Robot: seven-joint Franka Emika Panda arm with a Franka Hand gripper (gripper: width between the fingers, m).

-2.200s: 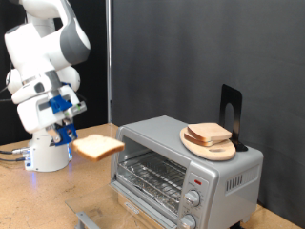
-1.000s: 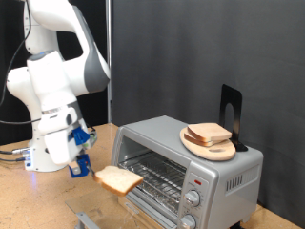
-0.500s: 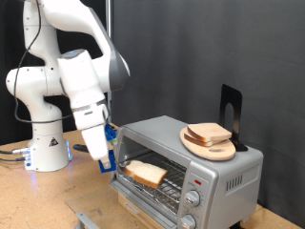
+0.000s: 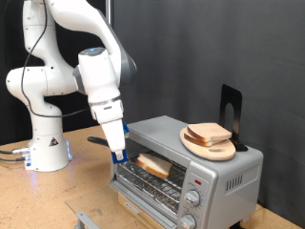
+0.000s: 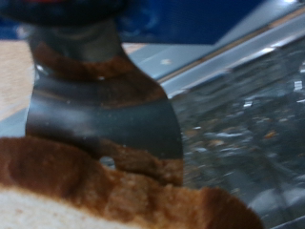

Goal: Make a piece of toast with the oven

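Exterior faces oven (image 4: 186,162) front; wrist close on toast (image 5: 114,196).

The Panda arm (image 4: 71,57) is glossy white, built of rounded, bulbous segments with dark grey bands at the joints. Its base (image 4: 46,150) shows small blue lights. The gripper (image 4: 118,155) carries blue parts, and in the wrist view a held spatula looks dark grey, flat and broad.
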